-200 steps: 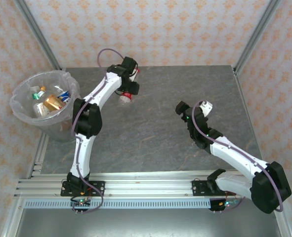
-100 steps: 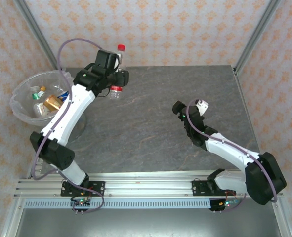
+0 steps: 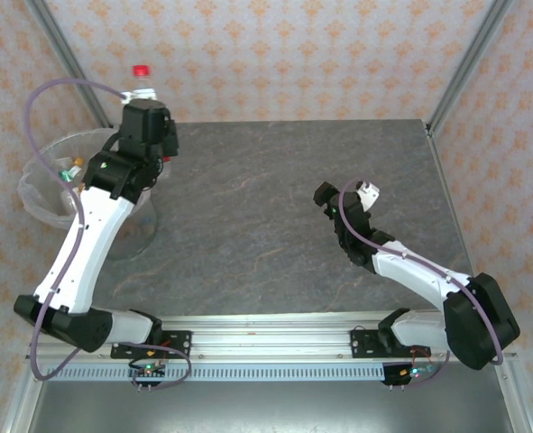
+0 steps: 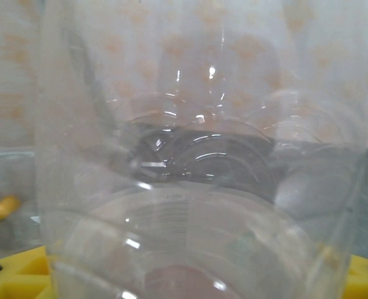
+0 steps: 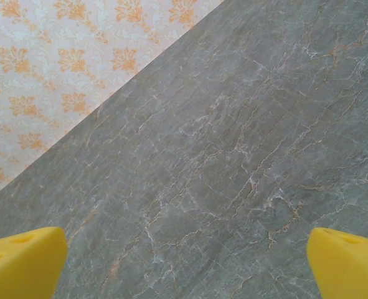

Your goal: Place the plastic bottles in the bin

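At the far left corner of the table [image 3: 275, 207]: left gripper [image 3: 147, 124], raised high on its arm, clamped on a clear bottle [image 3: 141, 87].
- Bottle: roughly upright in the top view. Its red cap is uppermost, seen against the wallpaper [image 3: 293, 54]. A bit of red shows just below the gripper.
- Left wrist view: the bottle's clear, ribbed body spans nearly the whole width. Yellow pads [image 4: 12, 271] sit at the two lower corners, one either side of it.

Bin [image 3: 29, 194]: round, translucent, bag-lined, at the table's left edge.
- The left arm crosses in front of it and hides much of its right side.
- In the top view the held bottle sits by the bin's far right rim. Whether it is over the opening cannot be told.
- Contents: bottles [image 3: 70, 167], with one green cap and one orange cap visible. The number cannot be told behind the arm.

Right gripper [image 3: 345, 193]: over the table's right half, well apart from bin and bottle, jaws spread wide, holding nothing.
- Right wrist view: yellow fingertips [image 5: 22, 261] at the two lower corners, with grey veined table surface between them. Wallpaper fills the upper left.

Other items:
- Purple cable [image 3: 36, 104], looping up and out from the left arm.
- Aluminium rail [image 3: 266, 338] along the near edge, carrying both arm bases.
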`<state>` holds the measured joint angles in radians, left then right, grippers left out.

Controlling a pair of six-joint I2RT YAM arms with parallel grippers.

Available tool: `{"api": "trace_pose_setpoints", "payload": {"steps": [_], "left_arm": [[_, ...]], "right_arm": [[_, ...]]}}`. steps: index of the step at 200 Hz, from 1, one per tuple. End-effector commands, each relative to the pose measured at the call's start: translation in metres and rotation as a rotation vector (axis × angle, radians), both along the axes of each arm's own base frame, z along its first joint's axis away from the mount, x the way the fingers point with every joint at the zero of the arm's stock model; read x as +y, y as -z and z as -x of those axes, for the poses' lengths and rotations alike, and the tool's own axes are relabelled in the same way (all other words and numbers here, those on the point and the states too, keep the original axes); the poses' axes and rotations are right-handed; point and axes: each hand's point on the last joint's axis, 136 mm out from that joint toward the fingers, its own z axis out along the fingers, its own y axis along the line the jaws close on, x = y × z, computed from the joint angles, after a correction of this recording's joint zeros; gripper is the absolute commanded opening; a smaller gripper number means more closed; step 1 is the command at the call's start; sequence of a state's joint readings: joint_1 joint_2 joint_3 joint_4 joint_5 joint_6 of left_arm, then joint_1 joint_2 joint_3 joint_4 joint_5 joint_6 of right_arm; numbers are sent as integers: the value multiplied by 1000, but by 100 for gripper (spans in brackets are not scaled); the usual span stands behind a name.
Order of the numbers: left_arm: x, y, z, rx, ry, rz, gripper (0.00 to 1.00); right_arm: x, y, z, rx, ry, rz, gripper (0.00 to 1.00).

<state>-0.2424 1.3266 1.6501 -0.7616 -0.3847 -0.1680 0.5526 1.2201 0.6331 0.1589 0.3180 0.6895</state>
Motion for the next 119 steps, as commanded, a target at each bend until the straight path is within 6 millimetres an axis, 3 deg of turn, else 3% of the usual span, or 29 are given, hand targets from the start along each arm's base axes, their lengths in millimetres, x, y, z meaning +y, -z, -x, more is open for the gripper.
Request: {"api": "trace_pose_setpoints", "payload": {"steps": [1,22,50,97,119], "left_arm": [[50,-11,16,-95,-203,16,59],[85,-3,26,-149,-309,113,59],[114,7,31,-227,-399,248,60],[143,31,38,-216,-557,310,61],[157,52,49,-180,-674,329,69]], "right_arm": [[-5,-10,-2,-35,35,-26,99],[-6,-8,-1,-31,36,-29,99],[-1,-3,-2,-18,18,-34,99],[-1,5,2,2,9,-35,99],[-2,-1,2,-10,-3,-15,99]]}}
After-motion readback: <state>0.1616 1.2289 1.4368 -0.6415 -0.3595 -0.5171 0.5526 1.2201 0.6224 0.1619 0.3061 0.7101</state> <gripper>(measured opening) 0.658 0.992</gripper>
